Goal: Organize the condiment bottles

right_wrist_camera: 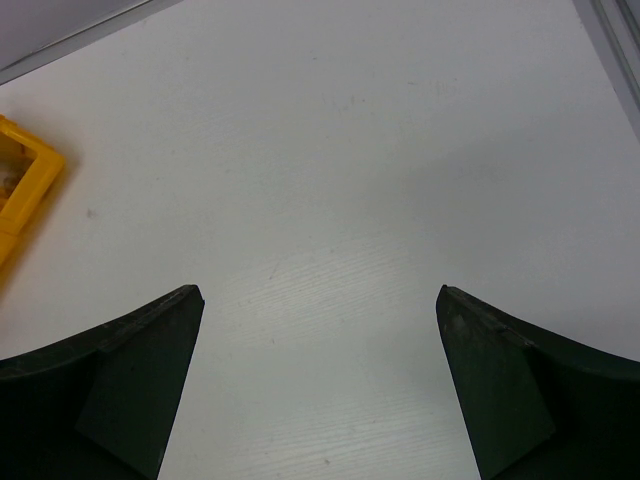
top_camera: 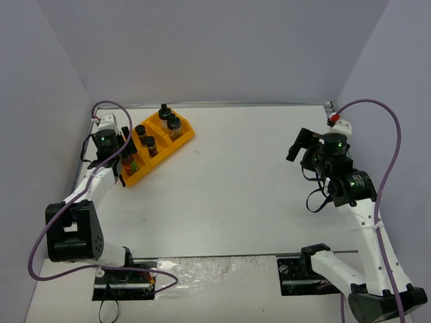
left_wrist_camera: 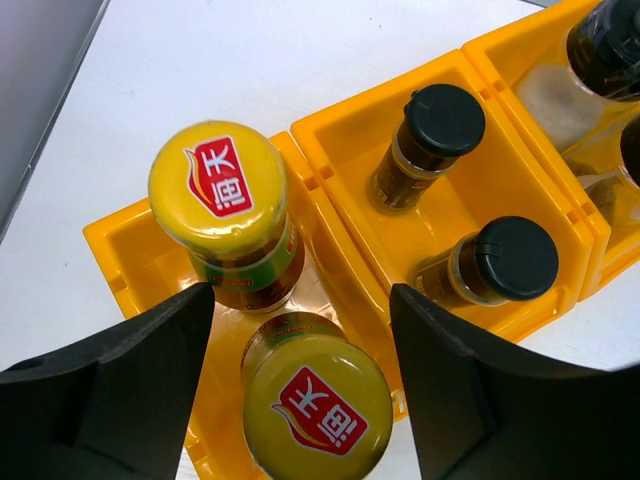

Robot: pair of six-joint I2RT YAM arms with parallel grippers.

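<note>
Left wrist view: the left gripper (left_wrist_camera: pixel 300 298) was spread wide and held nothing, its fingers on either side of the two sauce bottles (left_wrist_camera: pixel 218 190), which stood upright together in the end compartment of the tray (left_wrist_camera: pixel 110 245). Two spice jars (left_wrist_camera: pixel 445 118) stood in the middle compartment. Two wide jars (left_wrist_camera: pixel 605 35), cut off at the picture's edge, stood in the far one. From the top camera the tray sat at the table's (top_camera: pixel 236 188) far left. The right gripper (right_wrist_camera: pixel 318 292) was well apart from it, wide open and empty over the table.
</note>
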